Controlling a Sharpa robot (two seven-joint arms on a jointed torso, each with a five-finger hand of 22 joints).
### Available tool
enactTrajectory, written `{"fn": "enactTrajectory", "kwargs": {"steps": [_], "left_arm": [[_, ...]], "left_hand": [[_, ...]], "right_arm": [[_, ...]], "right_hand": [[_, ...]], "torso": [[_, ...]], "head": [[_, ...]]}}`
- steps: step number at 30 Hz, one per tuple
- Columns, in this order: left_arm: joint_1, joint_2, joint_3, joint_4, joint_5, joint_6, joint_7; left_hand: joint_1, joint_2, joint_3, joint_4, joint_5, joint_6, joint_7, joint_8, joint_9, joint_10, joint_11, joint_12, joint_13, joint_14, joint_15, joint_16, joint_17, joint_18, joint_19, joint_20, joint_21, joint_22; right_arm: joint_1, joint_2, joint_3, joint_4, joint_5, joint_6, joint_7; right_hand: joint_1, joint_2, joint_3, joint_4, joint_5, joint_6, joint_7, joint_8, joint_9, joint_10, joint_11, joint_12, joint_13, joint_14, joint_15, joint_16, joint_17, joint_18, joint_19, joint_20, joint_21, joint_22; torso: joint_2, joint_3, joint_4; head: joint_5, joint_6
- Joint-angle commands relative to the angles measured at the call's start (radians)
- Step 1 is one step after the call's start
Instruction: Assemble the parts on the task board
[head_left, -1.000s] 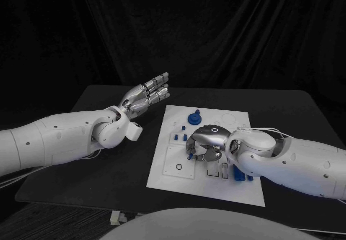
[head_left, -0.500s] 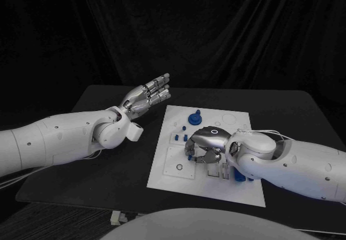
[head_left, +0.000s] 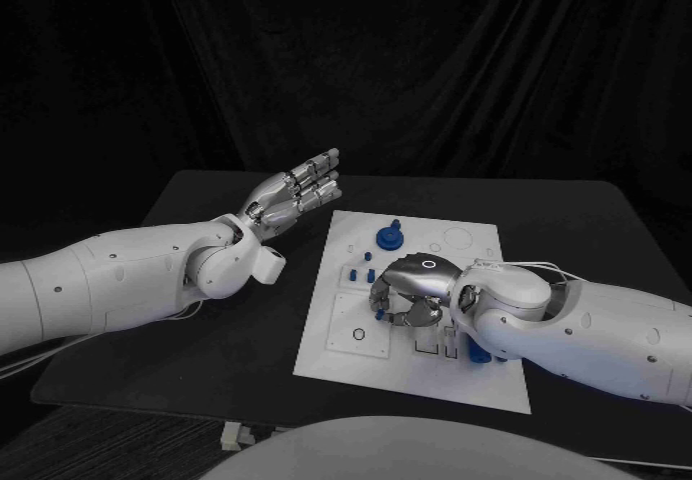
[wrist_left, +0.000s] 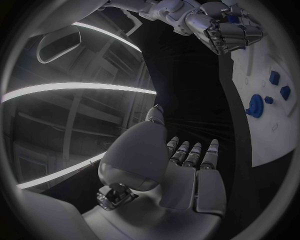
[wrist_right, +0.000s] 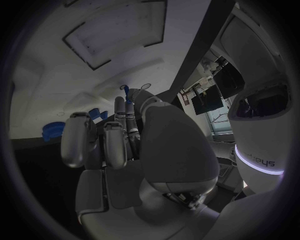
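Right hand (head_left: 408, 290) is curled over the task board (head_left: 361, 345), pinching a small blue part (wrist_right: 127, 95). Left hand (head_left: 296, 188) hovers beside the board, fingers extended, holding nothing.

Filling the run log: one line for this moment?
left hand: open, off board | right hand: curled over board, grasp unclear

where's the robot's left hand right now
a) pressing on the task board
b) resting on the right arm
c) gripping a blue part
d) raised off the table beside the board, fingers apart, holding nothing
d: in the head view the left hand is raised beside the far left corner of the task board, fingers apart and holding nothing, while the right hand is down over the board's middle.
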Motion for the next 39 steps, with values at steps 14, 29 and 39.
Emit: {"fn": "enactTrajectory", "kwargs": {"steps": [14,29,39], "left_arm": [[-0.006,0.005,0.001,-0.002,0.001,0.018,0.098],[-0.012,0.004,0.001,-0.004,0.001,0.021,0.094],[-0.014,0.004,0.001,-0.005,0.001,0.022,0.093]], "left_hand": [[0.013,0.002,0.004,-0.004,0.005,-0.002,-0.001,0.001,0.0,0.0,0.013,0.004,0.001,0.0,0.008,-0.004,-0.001,0.021,-0.002,0.008,-0.003,0.002],[0.016,0.003,0.005,-0.004,0.006,-0.003,-0.001,0.0,0.0,0.0,0.015,0.004,0.001,0.0,0.011,-0.004,-0.001,0.022,-0.002,0.009,-0.003,0.002],[0.016,0.003,0.005,-0.004,0.006,-0.003,-0.001,0.0,0.0,0.0,0.015,0.004,0.001,0.0,0.011,-0.004,-0.001,0.022,-0.002,0.009,-0.003,0.002]], "right_arm": [[-0.005,-0.003,0.0,0.003,-0.068,-0.062,0.002],[-0.012,-0.002,0.0,-0.002,-0.07,-0.054,0.005],[-0.015,-0.002,0.0,-0.006,-0.07,-0.049,0.004]], "right_hand": [[0.003,0.01,0.004,-0.001,0.003,-0.005,0.001,0.002,0.001,0.004,0.003,-0.006,-0.002,0.028,-0.002,-0.003,0.02,0.007,-0.003,0.0,-0.002,0.169],[0.002,0.01,0.004,-0.001,0.003,-0.005,0.001,0.001,0.001,0.007,0.003,-0.005,-0.001,0.029,-0.002,-0.003,0.02,0.007,-0.003,0.0,-0.002,0.169],[0.002,0.01,0.004,-0.001,0.003,-0.005,0.001,0.001,0.002,0.008,0.002,-0.004,-0.001,0.028,-0.002,-0.004,0.019,0.007,-0.003,0.0,-0.002,0.169]], "torso": [[0.0,0.0003,0.0001],[0.0,0.0001,0.0003],[0.0,0.0001,-0.0002]], "head": [[0.001,0.0],[0.003,0.0],[0.004,0.0]]}}
